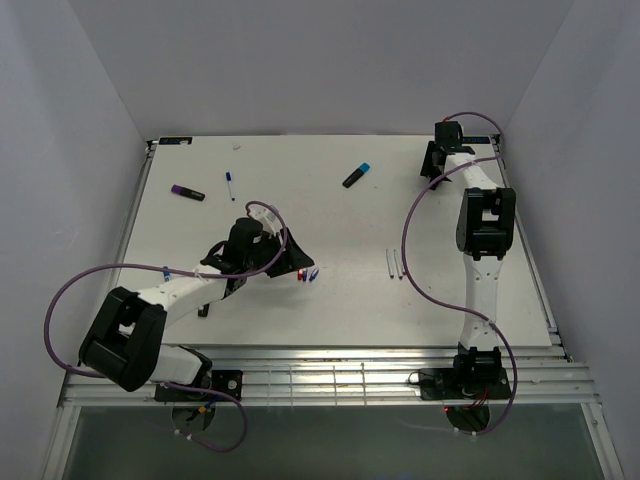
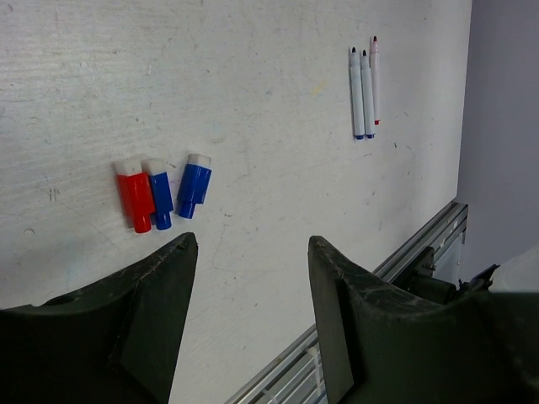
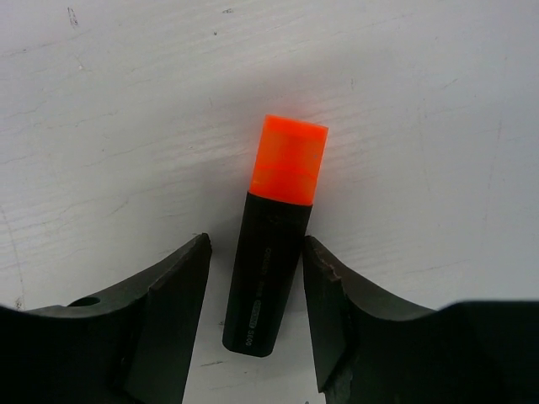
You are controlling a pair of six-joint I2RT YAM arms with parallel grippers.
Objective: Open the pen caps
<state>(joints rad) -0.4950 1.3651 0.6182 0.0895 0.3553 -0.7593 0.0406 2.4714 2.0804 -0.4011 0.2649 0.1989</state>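
At the tabletop's far right corner, top view: right gripper (image 1: 436, 158), low over the table (image 1: 330, 310); its jaws are hidden from this view.
mid-tabletop: left gripper (image 1: 296, 258), just beside the loose caps (image 1: 306, 273), which are red and blue and off their pens.
right of those caps: pens (image 1: 393, 263), thin and white, lying side by side, apart from the caps.
far edge, middle: blue highlighter (image 1: 351, 179), its wide blue cap (image 1: 365, 167) on.
near the far left corner: purple highlighter (image 1: 196, 195), its purple cap (image 1: 177, 189) on.
beside it, toward the middle: small pen (image 1: 231, 188), with a blue tip at its far end.

left wrist view, left gripper (image 2: 253, 252): released, nothing between the jaws, which hover short of the caps.
red cap (image 2: 133, 195): lying flat, touching the blue cap (image 2: 158, 194) side to side.
second blue cap (image 2: 194, 186): just beside that pair, a narrow gap between them, slightly tilted.
pens (image 2: 364, 93): three, parallel, tips bare, well apart from the caps.

right wrist view, right gripper (image 3: 256, 244): released, jaws astride the orange highlighter (image 3: 263, 286).
fingers (image 3: 181, 286): a gap shows at this one; the other sits at the black body's edge, and I cannot tell whether it touches.
orange cap (image 3: 289, 160): on its highlighter, beyond the fingertips, lying on the tabletop.
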